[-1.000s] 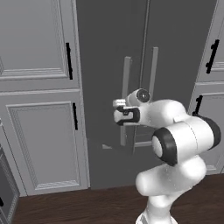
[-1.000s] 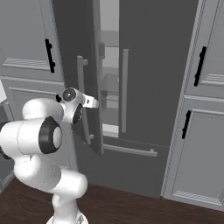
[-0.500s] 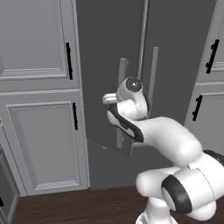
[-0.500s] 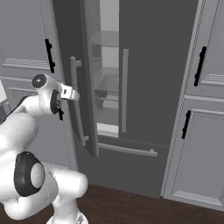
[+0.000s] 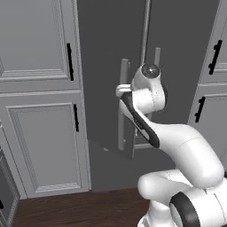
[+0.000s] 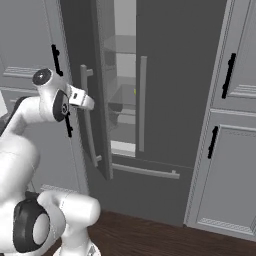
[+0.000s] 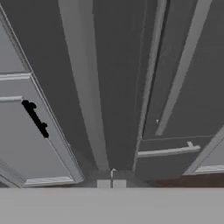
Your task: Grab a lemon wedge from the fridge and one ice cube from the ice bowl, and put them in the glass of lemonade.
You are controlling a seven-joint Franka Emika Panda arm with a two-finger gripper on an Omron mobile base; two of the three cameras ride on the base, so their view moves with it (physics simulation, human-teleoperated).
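Right base view, gripper (image 6: 90,103): jaws closed, nothing held, tip just beside the left door's bar handle (image 6: 88,115).
Fridge (image 6: 165,75): left door swung partly open, right door shut.
Lemon wedge (image 6: 135,92): tiny yellow speck inside the fridge, right of the gripper, beyond the open door.

base views flank fridge (image 6: 165,75); hand close.

The left door of the tall dark grey double-door fridge (image 6: 100,100) has swung further open, so more of the pale interior and clear shelves shows. The white arm has risen and drawn back, and its two-finger gripper (image 6: 89,103) has closed beside the long pale grey bar handle (image 6: 88,117).
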